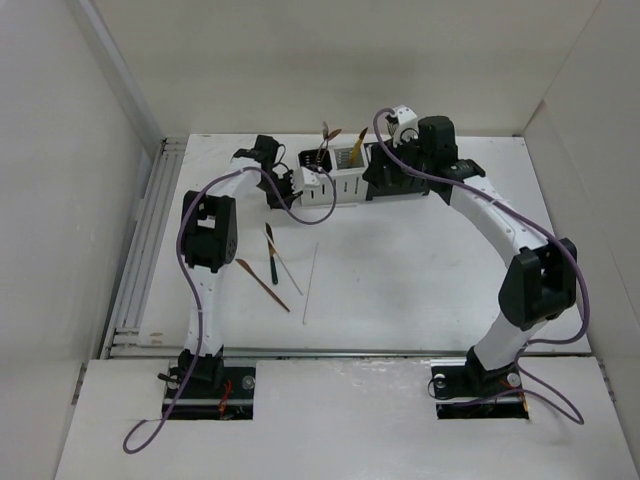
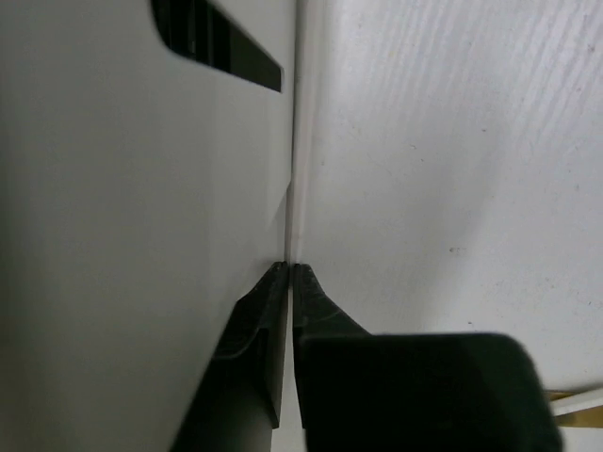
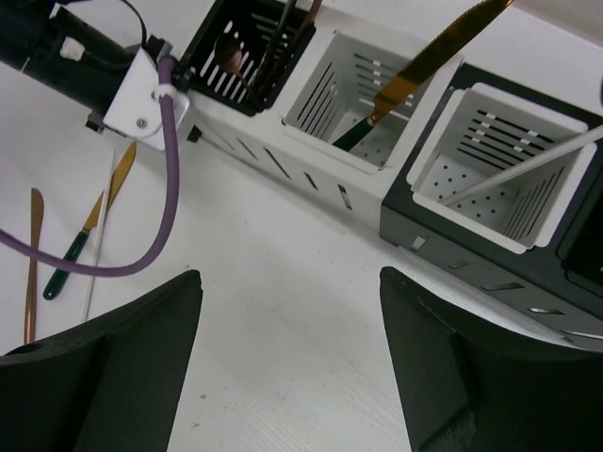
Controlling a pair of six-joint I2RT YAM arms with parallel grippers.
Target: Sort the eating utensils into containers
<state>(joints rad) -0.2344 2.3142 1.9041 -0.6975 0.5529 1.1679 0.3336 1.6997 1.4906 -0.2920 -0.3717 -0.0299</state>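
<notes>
White table (image 1: 400,280); walls (image 1: 60,200) (also white)

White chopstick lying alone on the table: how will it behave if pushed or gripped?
The chopstick looks thin and straight, so probably stiff and light. Lying flat on the white table, it may roll or spin when pushed. So slim, it could be hard to pinch.

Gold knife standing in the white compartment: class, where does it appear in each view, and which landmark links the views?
Top external: gold knife, far centre, in the container row.
Left wrist: not in it.
Right wrist: top centre-right, leaning.
Shared landmark: the white slotted container.
</notes>
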